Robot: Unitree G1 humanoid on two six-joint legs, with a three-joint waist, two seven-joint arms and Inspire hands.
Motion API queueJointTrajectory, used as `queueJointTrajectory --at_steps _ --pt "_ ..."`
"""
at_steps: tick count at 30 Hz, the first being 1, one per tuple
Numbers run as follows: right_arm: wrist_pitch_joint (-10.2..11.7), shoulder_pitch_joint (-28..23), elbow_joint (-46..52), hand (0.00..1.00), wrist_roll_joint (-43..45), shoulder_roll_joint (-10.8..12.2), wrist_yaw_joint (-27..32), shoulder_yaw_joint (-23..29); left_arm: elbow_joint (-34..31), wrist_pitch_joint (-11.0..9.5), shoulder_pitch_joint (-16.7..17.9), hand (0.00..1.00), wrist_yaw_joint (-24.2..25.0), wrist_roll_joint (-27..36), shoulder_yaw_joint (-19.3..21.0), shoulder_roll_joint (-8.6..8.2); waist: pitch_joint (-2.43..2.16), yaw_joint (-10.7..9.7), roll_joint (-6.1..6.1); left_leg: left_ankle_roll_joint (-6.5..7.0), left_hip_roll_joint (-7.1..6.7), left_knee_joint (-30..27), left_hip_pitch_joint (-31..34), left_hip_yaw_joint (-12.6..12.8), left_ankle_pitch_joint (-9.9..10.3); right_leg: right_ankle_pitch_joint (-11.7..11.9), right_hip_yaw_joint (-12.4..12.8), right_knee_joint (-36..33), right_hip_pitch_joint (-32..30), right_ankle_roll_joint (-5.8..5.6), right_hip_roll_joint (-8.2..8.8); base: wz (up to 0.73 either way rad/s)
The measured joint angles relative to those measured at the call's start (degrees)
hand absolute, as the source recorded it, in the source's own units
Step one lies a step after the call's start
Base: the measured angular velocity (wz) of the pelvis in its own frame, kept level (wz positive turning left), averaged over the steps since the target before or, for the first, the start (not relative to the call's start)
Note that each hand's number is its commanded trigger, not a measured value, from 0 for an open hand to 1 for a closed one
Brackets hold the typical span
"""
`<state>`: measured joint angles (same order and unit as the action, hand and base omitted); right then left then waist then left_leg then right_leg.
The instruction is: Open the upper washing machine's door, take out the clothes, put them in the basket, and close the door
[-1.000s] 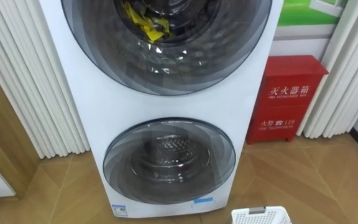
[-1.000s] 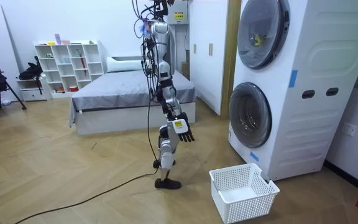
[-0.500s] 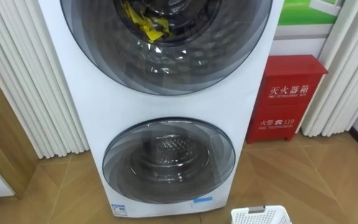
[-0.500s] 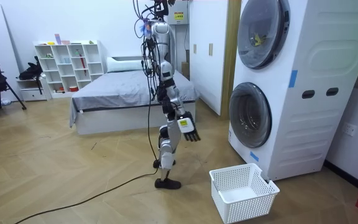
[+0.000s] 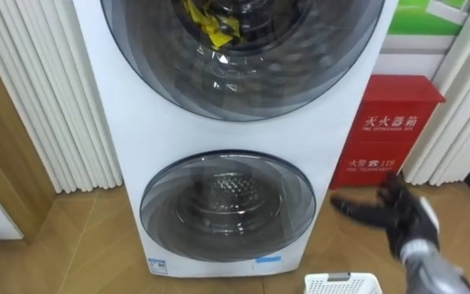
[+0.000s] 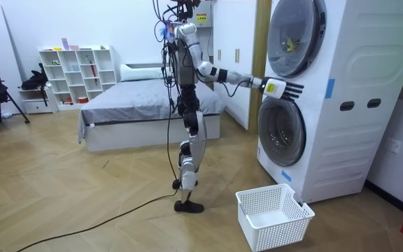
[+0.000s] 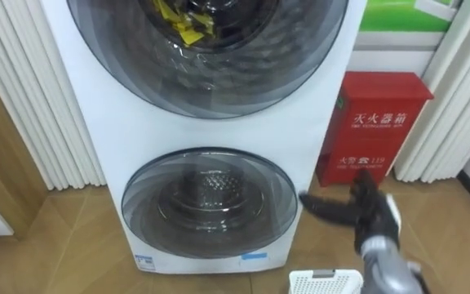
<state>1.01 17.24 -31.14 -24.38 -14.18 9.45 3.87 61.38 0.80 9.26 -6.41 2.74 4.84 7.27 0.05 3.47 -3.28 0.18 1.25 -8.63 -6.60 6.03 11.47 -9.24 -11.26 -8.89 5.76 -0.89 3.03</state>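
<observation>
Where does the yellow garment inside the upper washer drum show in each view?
Left eye view: the yellow garment is at the top edge, left of centre, behind the upper door.
Right eye view: the garment is at the top edge, further left.
Room view: the garment is at upper right, small.
Shared landmark: the lower door, directly beneath it.

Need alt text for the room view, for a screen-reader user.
A humanoid robot stands on a wood floor facing a stacked washing machine, its right hand held out open, level with the gap between the closed upper door and lower door. Yellow clothes show behind the upper one; a white basket sits at the machine's foot.
</observation>
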Motion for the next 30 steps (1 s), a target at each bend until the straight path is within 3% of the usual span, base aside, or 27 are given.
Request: queueJointTrajectory --at_steps 8,13,16,26,30 --pt "-1.6 7.8 6.5 0.00 0.1 -2.0 3.7 0.0 -1.3 1.6 1.1 0.00 0.5 -4.1 1.5 0.35 -0.04 0.2 -0.61 0.00 0.06 0.2 0.1 -0.1 0.0 0.0 -0.5 0.1 0.1 0.00 -0.04 0.02" --pt "-1.9 13.5 6.7 0.00 -2.2 -4.9 6.4 0.2 -4.3 2.8 2.1 0.00 0.4 -4.8 1.9 1.05 -0.06 1.4 -2.23 0.00 0.07 0.2 0.1 -0.3 0.0 0.0 -0.7 0.1 0.2 0.00 -0.04 0.00" --pt "-2.1 16.1 6.7 0.00 -2.1 -6.0 6.8 0.2 -4.4 3.0 2.7 0.00 0.3 -4.9 2.3 1.30 -0.06 1.6 -2.56 0.00 0.03 -0.1 0.9 -0.5 0.0 0.0 -0.9 0.1 -0.3 0.01 0.01 0.02" --pt "-2.4 17.5 6.0 0.00 -3.6 -9.5 6.2 -0.2 -5.8 4.1 2.8 0.00 -0.9 -7.4 3.9 1.67 -0.04 3.1 -2.81 -0.02 0.08 -1.0 2.9 -1.7 0.0 0.1 -2.4 0.0 -1.3 0.17 0.16 0.07" --pt "-2.6 21.5 2.5 0.00 -4.8 -10.1 5.9 -0.5 -6.1 4.6 2.8 0.00 -0.9 -7.4 3.9 1.78 0.04 3.2 -3.22 -0.02 0.08 -1.0 3.4 -1.7 0.0 0.1 -2.7 0.0 -1.8 0.19 0.20 0.00"
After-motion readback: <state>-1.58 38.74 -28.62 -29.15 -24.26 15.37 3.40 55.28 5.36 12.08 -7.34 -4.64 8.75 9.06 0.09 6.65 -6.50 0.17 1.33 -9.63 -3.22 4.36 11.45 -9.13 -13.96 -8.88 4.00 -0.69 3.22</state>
